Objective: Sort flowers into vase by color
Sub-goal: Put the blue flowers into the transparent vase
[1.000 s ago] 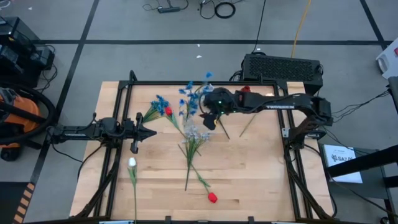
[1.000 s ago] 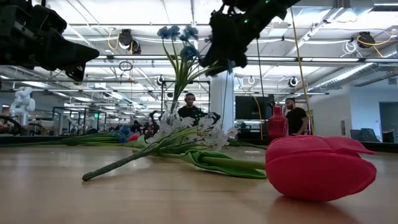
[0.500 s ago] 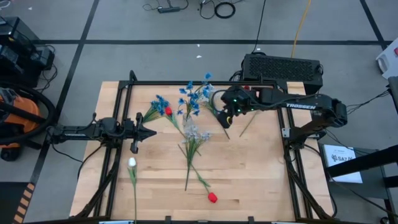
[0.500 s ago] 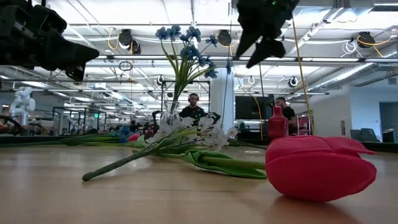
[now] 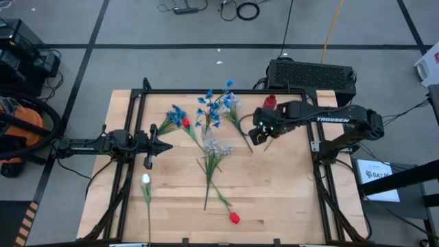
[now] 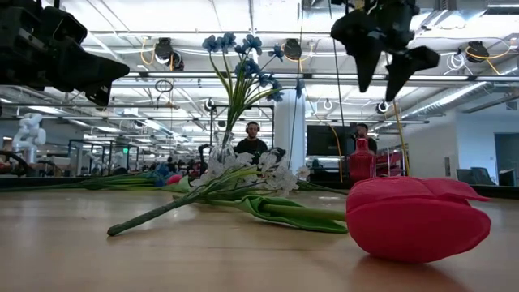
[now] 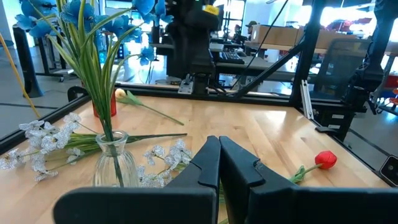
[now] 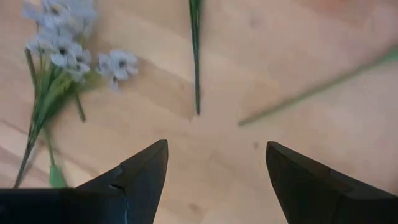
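**Flowers on the table, right gripper empty above them**

Flowers were spread over the wooden table (image 5: 288,199), and neither gripper held any of them. The right gripper (image 5: 259,137) hung above the table's far right part with its fingers (image 8: 140,171) spread wide and nothing between them. Below them lay two bare green stems (image 8: 196,56) on the wood, with a cluster of pale white-lilac flowers (image 8: 68,37) off to one side.

The left gripper (image 5: 164,146) waited at the table's left side, its fingers (image 7: 214,162) pressed together and empty.

Blue flowers (image 5: 214,106) stood upright in a clear glass vase (image 7: 115,165) near the far middle of the table. A second bunch of blue flowers (image 5: 177,115) lay flat to the left of the vase, with a small red bud (image 5: 185,123) touching it. The pale white-lilac flowers (image 5: 214,147) lay just in front of the vase, stems pointing toward the near edge. A red tulip (image 5: 234,218) lay near the front edge, and a white tulip (image 5: 145,180) lay at the front left. A small red bottle (image 5: 270,101) stood at the far edge, beside the right arm.
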`<state>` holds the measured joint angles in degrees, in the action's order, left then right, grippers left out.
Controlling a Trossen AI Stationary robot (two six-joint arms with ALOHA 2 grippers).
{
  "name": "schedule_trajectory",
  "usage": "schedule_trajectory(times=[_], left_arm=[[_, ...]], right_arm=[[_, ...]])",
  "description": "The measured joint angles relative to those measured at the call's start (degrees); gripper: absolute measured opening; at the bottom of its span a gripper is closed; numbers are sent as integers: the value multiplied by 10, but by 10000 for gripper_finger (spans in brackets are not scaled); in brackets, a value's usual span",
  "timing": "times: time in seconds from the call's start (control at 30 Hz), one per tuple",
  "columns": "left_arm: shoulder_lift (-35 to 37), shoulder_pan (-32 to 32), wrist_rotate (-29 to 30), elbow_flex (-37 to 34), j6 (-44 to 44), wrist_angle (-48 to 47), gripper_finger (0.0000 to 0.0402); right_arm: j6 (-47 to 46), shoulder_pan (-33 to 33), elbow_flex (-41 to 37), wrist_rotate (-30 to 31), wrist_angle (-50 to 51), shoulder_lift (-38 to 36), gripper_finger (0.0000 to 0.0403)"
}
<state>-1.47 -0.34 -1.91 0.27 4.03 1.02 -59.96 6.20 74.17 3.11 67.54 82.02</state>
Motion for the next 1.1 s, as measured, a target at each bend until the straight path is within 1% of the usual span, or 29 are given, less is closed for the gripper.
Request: schedule_trajectory(times=[0.13, 0.2, 0.33, 0.37, 0.43, 0.6, 0.67, 0.8, 0.87, 0.93, 1.0, 1.1], left_arm=[[0, 0, 10, 0, -1, 2, 8], [0, 0, 12, 0, 19, 5, 8], [0, 0, 9, 0, 190, 23, 8], [0, 0, 9, 0, 221, 26, 8], [0, 0, 14, 0, 249, 33, 9], [0, 0, 41, 0, 255, 33, 8], [0, 0, 43, 0, 256, 41, 8], [0, 0, 43, 0, 256, 74, 8], [0, 0, 42, 0, 255, 87, 8], [0, 0, 43, 0, 246, 97, 8], [-1, 0, 50, 4, 242, 94, 8], [-16, 0, 87, 40, 235, 26, 8]], right_arm=[[-77, -48, 0, 3, 12, 0, 262], [-118, -76, 0, 11, 16, 0, 262], [-187, -129, 0, 18, 16, 0, 262], [-204, -142, 0, 22, 16, 0, 262], [-244, -167, 0, 35, 16, 0, 262], [-337, -222, 0, 45, 17, 0, 262], [-366, -243, 0, 46, 17, 0, 262], [-404, -275, 0, 59, 30, 0, 262], [-421, -284, 0, 60, 56, 0, 262], [-429, -289, -1, 59, 86, 0, 262], [-419, -287, -10, 59, 94, -2, 262], [-383, -272, -47, 57, 73, -24, 262]])
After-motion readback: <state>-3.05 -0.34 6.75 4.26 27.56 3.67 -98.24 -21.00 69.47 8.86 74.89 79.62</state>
